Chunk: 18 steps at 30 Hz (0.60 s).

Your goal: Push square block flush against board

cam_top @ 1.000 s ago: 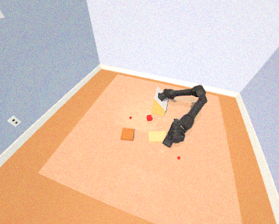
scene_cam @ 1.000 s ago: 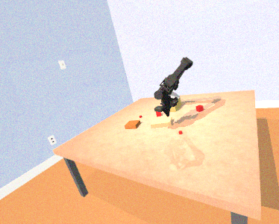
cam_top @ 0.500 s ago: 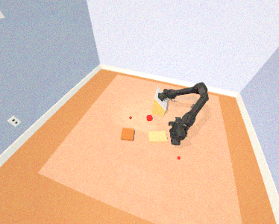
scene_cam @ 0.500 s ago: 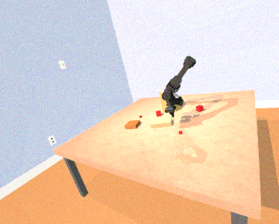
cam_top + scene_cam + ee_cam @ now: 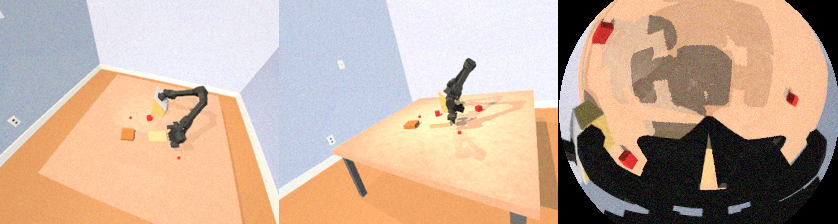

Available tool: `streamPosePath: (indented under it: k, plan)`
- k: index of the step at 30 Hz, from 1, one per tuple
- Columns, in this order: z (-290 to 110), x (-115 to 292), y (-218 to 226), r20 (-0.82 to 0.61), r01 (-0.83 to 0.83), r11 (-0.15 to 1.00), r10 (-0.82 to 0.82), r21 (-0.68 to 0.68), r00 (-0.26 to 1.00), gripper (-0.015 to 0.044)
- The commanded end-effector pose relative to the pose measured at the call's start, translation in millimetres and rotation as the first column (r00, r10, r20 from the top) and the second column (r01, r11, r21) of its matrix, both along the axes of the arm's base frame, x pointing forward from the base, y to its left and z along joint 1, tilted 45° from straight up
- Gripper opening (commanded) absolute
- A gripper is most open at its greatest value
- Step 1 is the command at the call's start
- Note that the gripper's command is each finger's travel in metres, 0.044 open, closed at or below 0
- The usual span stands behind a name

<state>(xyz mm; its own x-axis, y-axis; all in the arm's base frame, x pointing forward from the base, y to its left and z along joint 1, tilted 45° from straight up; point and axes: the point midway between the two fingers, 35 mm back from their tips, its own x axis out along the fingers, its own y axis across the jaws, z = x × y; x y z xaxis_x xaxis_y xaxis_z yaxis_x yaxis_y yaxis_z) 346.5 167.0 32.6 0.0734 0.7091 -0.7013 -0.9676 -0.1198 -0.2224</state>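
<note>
The orange square block point(image 5: 127, 134) point(image 5: 411, 125) lies flat on the table, left of the pale yellow board point(image 5: 157, 136). A gap of bare table separates them. My gripper point(image 5: 174, 142) point(image 5: 451, 121) point(image 5: 708, 123) is shut on nothing. It hangs low over the table just past the board's right end, on the side away from the block. I cannot tell whether it touches the board. In the wrist view, only the arm's shadow lies under the fingertips. A yellow piece point(image 5: 586, 116) shows at the left rim there; I cannot tell what it is.
Small red cubes lie scattered: one point(image 5: 149, 118) point(image 5: 437, 113) behind the board, one point(image 5: 130, 117) further left, one point(image 5: 178, 157) point(image 5: 459, 132) in front of the gripper. A yellow wedge point(image 5: 158, 108) point(image 5: 442, 101) stands by the arm's base. The arm arches over the right of the table.
</note>
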Motion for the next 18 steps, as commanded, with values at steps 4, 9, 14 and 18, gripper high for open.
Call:
streamPosePath:
  k: [4,9,14,18]
  plan:
    - [-4.4,2.7,-0.6,0.003,0.009,1.0,-0.009,-0.002,1.0,0.0]
    - [-6.9,4.0,-3.1,0.003,0.009,1.0,-0.009,-0.003,1.0,0.0]
    - [-9.5,5.2,-5.7,0.003,0.009,1.0,-0.009,-0.004,1.0,0.0]
    - [-11.5,6.1,-7.8,0.003,0.009,1.0,-0.009,-0.004,1.0,0.0]
